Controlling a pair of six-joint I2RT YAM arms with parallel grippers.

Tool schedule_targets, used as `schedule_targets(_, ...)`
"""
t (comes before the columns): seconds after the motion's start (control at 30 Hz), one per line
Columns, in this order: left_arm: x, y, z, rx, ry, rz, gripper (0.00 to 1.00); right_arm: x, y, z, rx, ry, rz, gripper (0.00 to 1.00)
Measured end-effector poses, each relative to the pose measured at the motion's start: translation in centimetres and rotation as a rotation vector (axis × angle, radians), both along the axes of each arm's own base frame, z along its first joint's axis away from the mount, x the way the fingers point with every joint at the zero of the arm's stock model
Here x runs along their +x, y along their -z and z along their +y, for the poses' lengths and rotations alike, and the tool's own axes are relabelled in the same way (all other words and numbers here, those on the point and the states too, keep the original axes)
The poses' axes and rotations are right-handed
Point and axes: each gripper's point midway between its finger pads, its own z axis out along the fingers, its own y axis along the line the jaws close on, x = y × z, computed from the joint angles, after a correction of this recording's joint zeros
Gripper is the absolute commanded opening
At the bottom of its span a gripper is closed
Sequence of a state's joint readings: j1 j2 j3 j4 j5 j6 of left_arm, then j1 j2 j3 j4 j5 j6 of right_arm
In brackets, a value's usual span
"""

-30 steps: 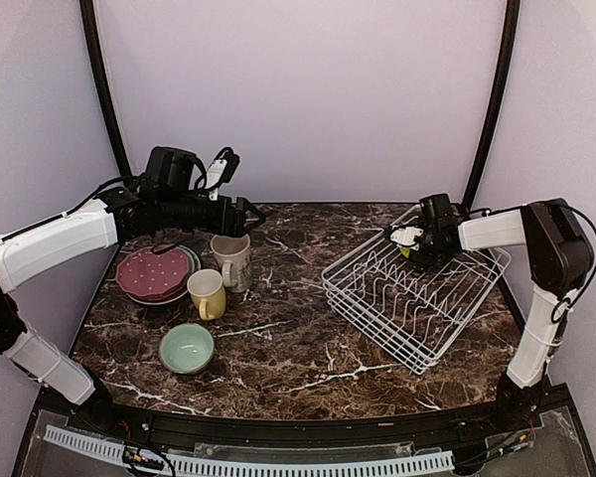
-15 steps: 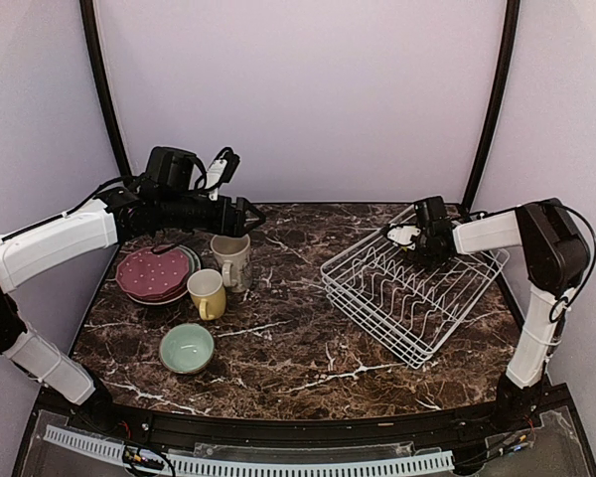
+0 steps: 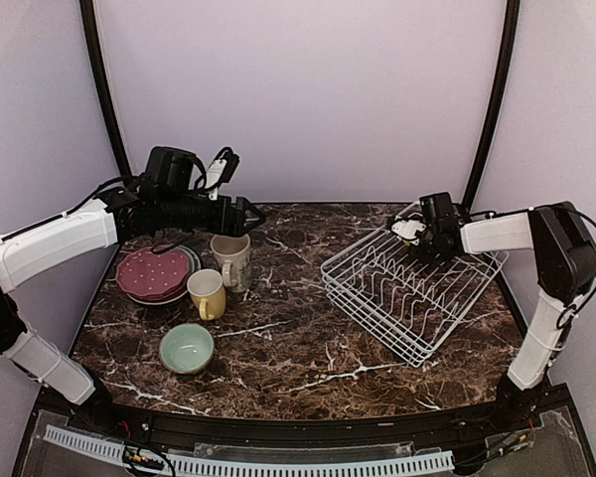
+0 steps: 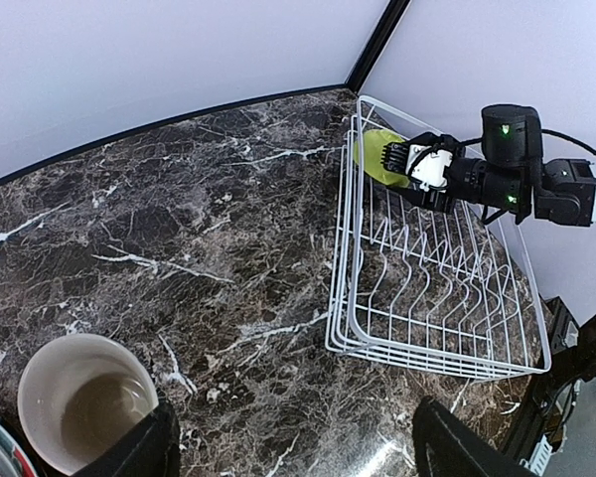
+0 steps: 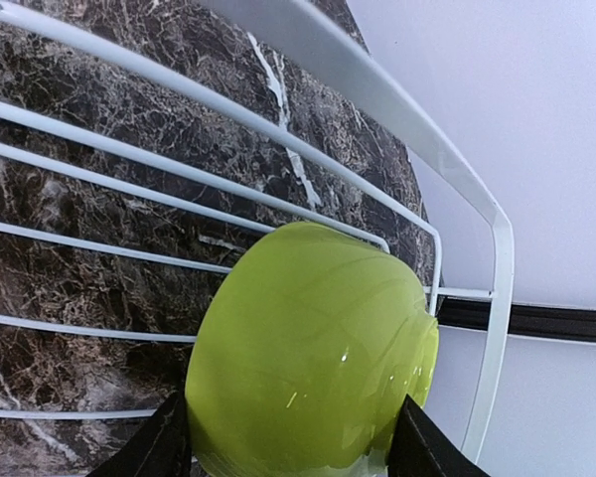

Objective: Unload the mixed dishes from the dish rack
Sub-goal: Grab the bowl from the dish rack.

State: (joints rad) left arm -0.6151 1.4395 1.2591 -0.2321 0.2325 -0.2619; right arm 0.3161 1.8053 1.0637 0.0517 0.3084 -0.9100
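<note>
Bowl removal is the step in hand: my right jaws are clamped on the lime-green bowl (image 5: 308,348), which sits at the far corner of the dish rack (image 3: 366,316) on the right of the bench (image 3: 298,338). My left jaws hang wide apart and empty above the cream-grey mug (image 3: 230,260). Next, I judge, the bowl must be lifted over the rack's raised side.

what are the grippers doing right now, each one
left gripper: open, holding nothing
right gripper: closed on the lime-green bowl
</note>
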Motion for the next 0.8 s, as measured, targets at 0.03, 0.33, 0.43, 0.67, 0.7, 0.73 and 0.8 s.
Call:
schedule_targets(0.03, 0.0, 0.0, 0.0, 0.0, 0.0, 0.0, 0.79, -0.1, -0.2, 0.0, 0.007, 0.003, -0.004, 0.32)
schedule_targets(0.33, -0.1, 0.0, -0.1, -0.006, 0.006, 0.005, 0.8, -0.8, -3.2, 0.6, 0.164, 0.056, -0.042, 0.21)
schedule_targets(0.43, -0.1, 0.0, -0.1, -0.007, 0.008, 0.006, 0.8, -1.4, -4.0, 0.9, 0.236, 0.075, -0.036, 0.21)
schedule_targets(0.67, -0.2, -0.1, -0.2, -0.01, 0.01, 0.006, 0.8, -4.3, -6.2, 2.3, 0.49, 0.118, 0.003, 0.22)
schedule_targets(0.7, -0.2, -0.1, -0.2, -0.01, 0.01, 0.006, 0.79, -4.6, -6.5, 2.5, 0.528, 0.122, 0.008, 0.22)
schedule_targets(0.73, -0.2, -0.2, -0.2, -0.012, 0.01, 0.007, 0.8, -5.1, -6.8, 2.7, 0.57, 0.13, 0.014, 0.22)
schedule_targets(0.8, -0.3, -0.3, -0.2, -0.017, 0.011, 0.007, 0.8, -6.1, -7.3, 3.0, 0.659, 0.147, 0.036, 0.22)
